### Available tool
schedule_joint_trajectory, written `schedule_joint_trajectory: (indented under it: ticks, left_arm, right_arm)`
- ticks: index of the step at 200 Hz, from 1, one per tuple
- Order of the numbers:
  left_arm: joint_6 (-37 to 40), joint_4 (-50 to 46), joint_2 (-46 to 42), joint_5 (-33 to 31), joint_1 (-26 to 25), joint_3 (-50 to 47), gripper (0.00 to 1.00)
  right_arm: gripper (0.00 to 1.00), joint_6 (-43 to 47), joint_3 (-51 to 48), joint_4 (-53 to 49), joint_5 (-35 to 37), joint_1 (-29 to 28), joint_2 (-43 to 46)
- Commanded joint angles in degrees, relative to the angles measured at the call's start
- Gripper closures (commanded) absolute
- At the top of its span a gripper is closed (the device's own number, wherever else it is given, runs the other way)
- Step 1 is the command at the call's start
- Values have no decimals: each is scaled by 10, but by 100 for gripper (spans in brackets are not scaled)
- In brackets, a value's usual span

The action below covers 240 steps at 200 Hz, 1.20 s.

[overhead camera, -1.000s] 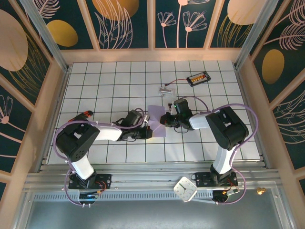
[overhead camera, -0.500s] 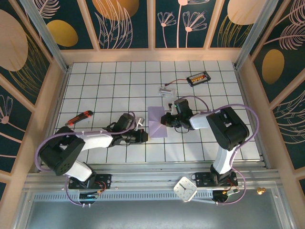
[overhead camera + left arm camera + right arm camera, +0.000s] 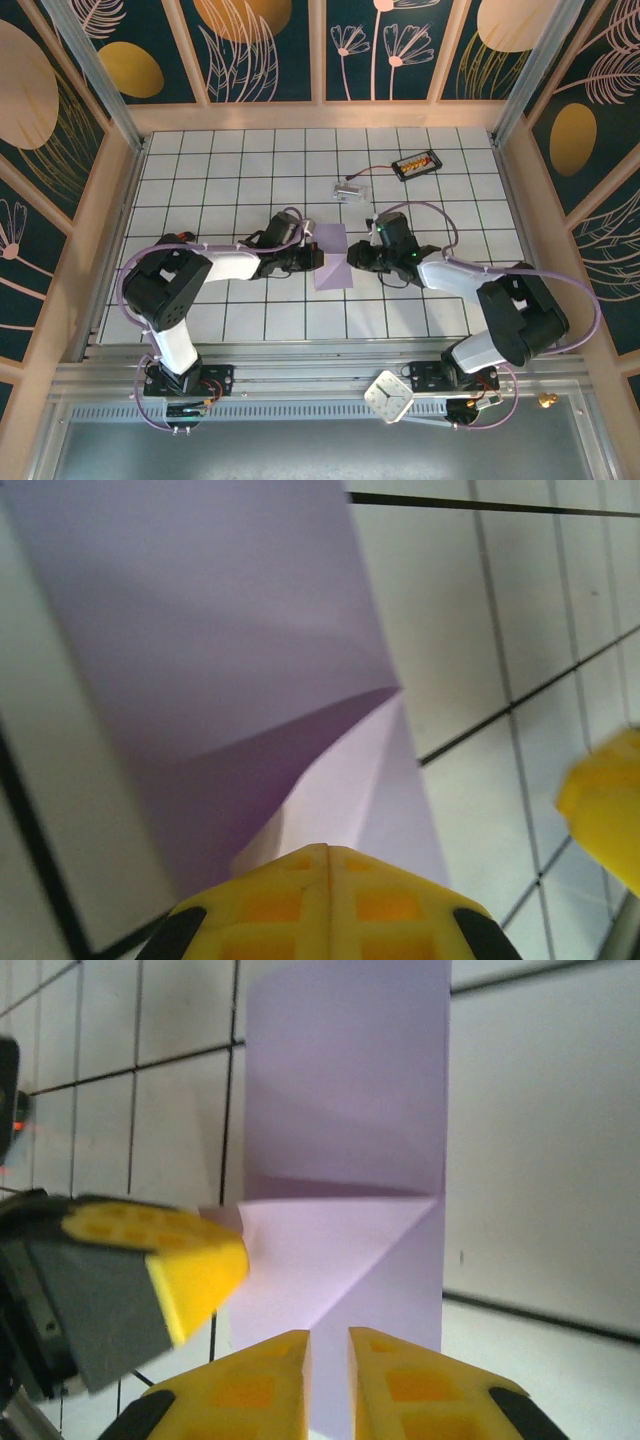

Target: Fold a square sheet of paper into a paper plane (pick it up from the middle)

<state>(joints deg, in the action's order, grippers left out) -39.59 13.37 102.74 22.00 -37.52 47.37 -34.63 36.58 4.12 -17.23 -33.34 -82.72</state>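
Lavender paper [image 3: 331, 262] — corner folded — sits between left gripper [image 3: 317, 258] and right gripper [image 3: 351, 259].

Flat lavender paper [image 3: 331, 262], one corner-fold.

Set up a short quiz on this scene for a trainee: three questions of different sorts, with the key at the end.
1. True or false: the left hand stands wide open.
2. Where is the white clock? A: between the two hands. B: at the near edge, beside the right arm's base. C: against the far wall.
3. What shape is the flap folded over on the purple paper?
Key: 1 false, its fingers are shut together. 2 B. 3 a triangle.
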Motion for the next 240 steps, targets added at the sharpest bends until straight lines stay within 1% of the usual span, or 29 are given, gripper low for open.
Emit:
schedule_joint_trajectory:
  ticks: [1, 29, 54, 79, 144, 174, 212, 240]
  left_arm:
    - [30, -14, 21, -9, 4, 8, 100]
    - [33, -1, 31, -13, 3, -4, 100]
    - [33, 9, 30, -11, 3, -15, 100]
    - [38, 9, 34, -6, 4, -18, 100]
    - [43, 7, 39, 0, 4, -16, 100]
    - [47, 5, 40, 0, 3, -15, 100]
    - [47, 1, 41, 1, 4, -16, 100]
    - [48, -1, 40, 1, 4, -16, 100]
  right_arm:
    - [79, -50, -17, -41, 66, -22, 8]
    - [73, -82, -23, -35, 87, -45, -3]
    - [70, -97, -24, -30, 94, -67, -18]
    - [70, -104, -22, -33, 102, -79, -30]
    - [70, -94, -19, -62, 134, -97, -26]
    - [70, -94, -19, -59, 132, -103, -36]
    - [70, -92, -25, -9, 91, -106, -46]
    - [70, -90, -23, 16, 76, -104, -43]
